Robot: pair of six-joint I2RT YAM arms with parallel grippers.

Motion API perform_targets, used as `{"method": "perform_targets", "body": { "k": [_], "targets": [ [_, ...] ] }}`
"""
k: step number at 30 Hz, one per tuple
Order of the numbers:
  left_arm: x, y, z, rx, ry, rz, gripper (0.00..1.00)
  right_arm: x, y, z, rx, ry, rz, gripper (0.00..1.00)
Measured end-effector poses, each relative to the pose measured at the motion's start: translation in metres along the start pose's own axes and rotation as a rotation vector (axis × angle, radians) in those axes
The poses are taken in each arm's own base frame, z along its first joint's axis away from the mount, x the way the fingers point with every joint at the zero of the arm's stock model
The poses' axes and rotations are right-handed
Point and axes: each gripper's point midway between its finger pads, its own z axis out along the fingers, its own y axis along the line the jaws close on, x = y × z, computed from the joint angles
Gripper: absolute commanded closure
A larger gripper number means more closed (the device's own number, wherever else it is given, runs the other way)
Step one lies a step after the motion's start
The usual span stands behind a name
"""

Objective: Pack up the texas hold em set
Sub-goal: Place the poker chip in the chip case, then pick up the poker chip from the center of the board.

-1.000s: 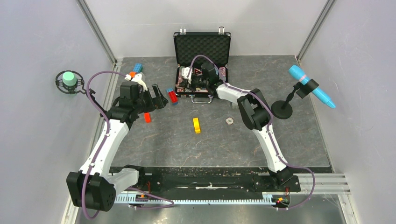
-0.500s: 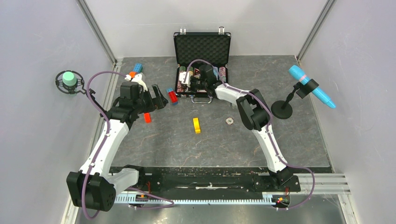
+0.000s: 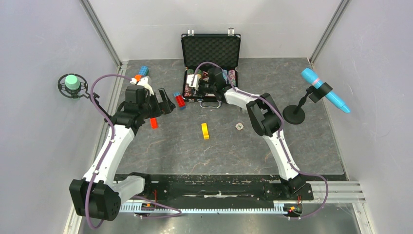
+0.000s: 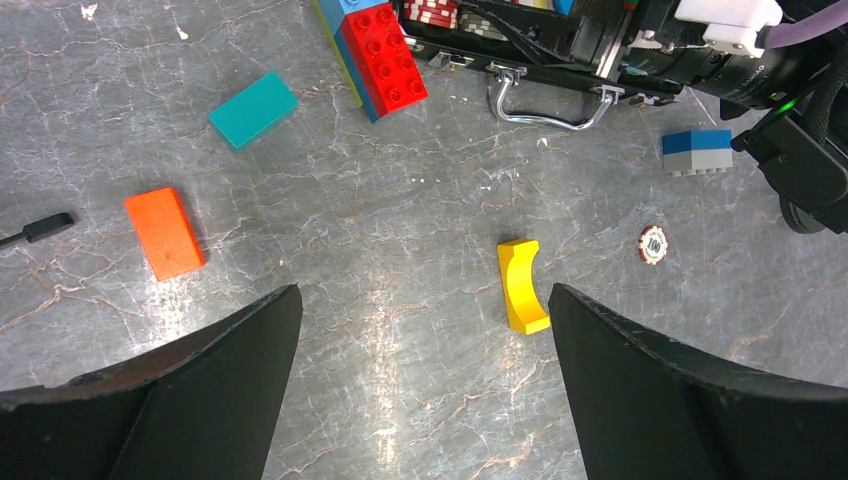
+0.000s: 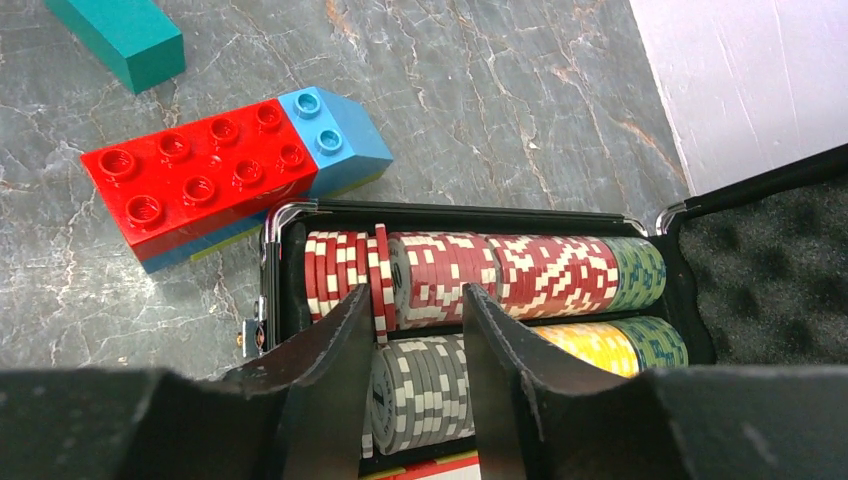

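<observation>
The black briefcase of the texas hold em set stands open at the back of the table, lid up and silver handle facing forward. Rows of red chips, grey chips and yellow and green chips fill it. My right gripper hangs open just over the left end of the rows, and one red chip stands a little proud beside its left finger. A loose chip lies on the table in front of the case's right front corner. My left gripper is open over bare table, left of the case.
A red and blue brick lies against the case's left front corner. A teal block, an orange block, a yellow block and a blue-grey brick are scattered nearby. A blue marker on a stand is at the right.
My right gripper has shifted a little to the left over the case and its jaws have parted. The left arm has not moved.
</observation>
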Motion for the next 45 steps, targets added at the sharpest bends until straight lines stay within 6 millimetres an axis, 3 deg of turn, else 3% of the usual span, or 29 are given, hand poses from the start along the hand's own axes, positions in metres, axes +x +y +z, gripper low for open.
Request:
{"method": "perform_targets", "body": {
  "k": [13,21,26,32,36,39,41,43,45],
  "targets": [
    [0.0,0.0,0.0,0.0,0.001,0.0,0.0,0.001,0.005,-0.018,0.018,-0.067,0.082,0.53],
    [0.0,0.0,0.0,0.0,0.001,0.0,0.0,-0.032,-0.001,-0.05,0.085,-0.212,0.187,0.55],
    [0.0,0.0,0.0,0.0,0.001,0.0,0.0,-0.047,-0.015,-0.094,0.219,-0.278,0.317,0.57],
    [0.001,0.0,0.0,0.003,0.004,0.0,0.0,-0.063,-0.02,-0.161,0.427,-0.243,0.49,0.6],
    [0.002,0.0,0.002,0.002,0.01,-0.001,0.0,-0.072,-0.026,-0.195,0.563,-0.185,0.604,0.62],
    [0.003,0.0,0.003,0.002,0.013,-0.002,0.0,-0.061,-0.031,-0.21,0.647,-0.043,0.722,0.65],
    [0.003,0.0,0.003,0.002,0.016,-0.002,0.0,-0.047,-0.03,-0.215,0.686,0.053,0.791,0.58],
    [0.004,0.0,0.004,0.006,0.02,-0.003,0.0,-0.027,-0.014,-0.223,0.711,0.168,0.874,0.38],
    [0.004,-0.001,0.004,0.012,0.023,-0.003,0.0,-0.006,0.012,-0.232,0.711,0.26,0.956,0.34]
  ]
}}
